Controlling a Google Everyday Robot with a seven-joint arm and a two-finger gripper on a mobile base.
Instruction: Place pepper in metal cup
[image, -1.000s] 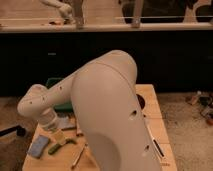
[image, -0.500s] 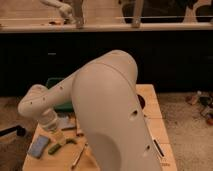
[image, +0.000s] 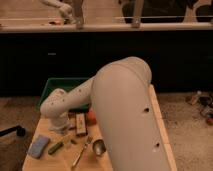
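The pepper, slim and dark green, lies on the wooden table near its front left. The metal cup, small and shiny, stands to its right, close to my big white arm. My gripper hangs low over the table behind the pepper. It is partly hidden by my forearm and holds nothing that I can see. The pepper is apart from the gripper.
A blue-grey sponge lies left of the pepper. A spoon lies in front of the gripper. An orange-red thing sits beside the gripper. A green bin stands at the table's back left. My upper arm hides the table's middle.
My arm's elbow has shifted a little to the right. The pepper, the cup and the sponge have not moved.
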